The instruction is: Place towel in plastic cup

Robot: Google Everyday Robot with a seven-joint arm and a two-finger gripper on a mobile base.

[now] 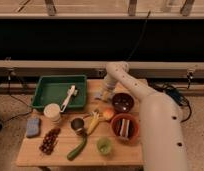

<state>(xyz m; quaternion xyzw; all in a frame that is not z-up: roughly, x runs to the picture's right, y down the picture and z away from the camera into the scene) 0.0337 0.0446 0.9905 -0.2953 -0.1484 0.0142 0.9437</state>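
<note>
My gripper (102, 94) is at the end of the white arm, low over the back middle of the wooden table (60, 155), just right of the green tray (45, 85). A pale bluish-white cloth, likely the towel (98, 96), shows right at the gripper; I cannot tell if it is held or lying on the table. A white cup (52, 113) stands in front of the tray, left of the gripper. A small green cup (104, 145) stands near the front edge.
A white brush (69, 97) lies in the tray. Also on the table are a blue sponge (32, 126), grapes (49, 141), a metal cup (77, 125), a banana (93, 121), a cucumber (77, 148), a dark bowl (122, 102) and a red bowl (125, 128).
</note>
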